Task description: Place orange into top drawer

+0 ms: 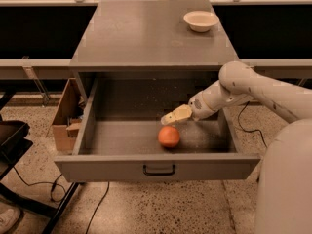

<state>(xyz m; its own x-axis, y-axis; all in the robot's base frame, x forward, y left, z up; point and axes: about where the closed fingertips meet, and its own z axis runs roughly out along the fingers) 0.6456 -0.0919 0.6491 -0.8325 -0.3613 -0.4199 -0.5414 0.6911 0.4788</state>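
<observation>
The orange [168,136] lies on the speckled floor of the open top drawer [122,138], near the middle and toward the front. The drawer is pulled out, with its black handle [159,170] at the centre of its front. My gripper [171,117] hangs inside the drawer just above and slightly behind the orange, apart from it. Its pale fingers [178,114] are spread and hold nothing. The white arm reaches in from the right.
A cream-white bowl [201,20] stands at the back right of the grey cabinet top [146,33]. A brown cardboard box [66,117] sits on the floor left of the drawer. A black stand [12,140] and cables are at the far left.
</observation>
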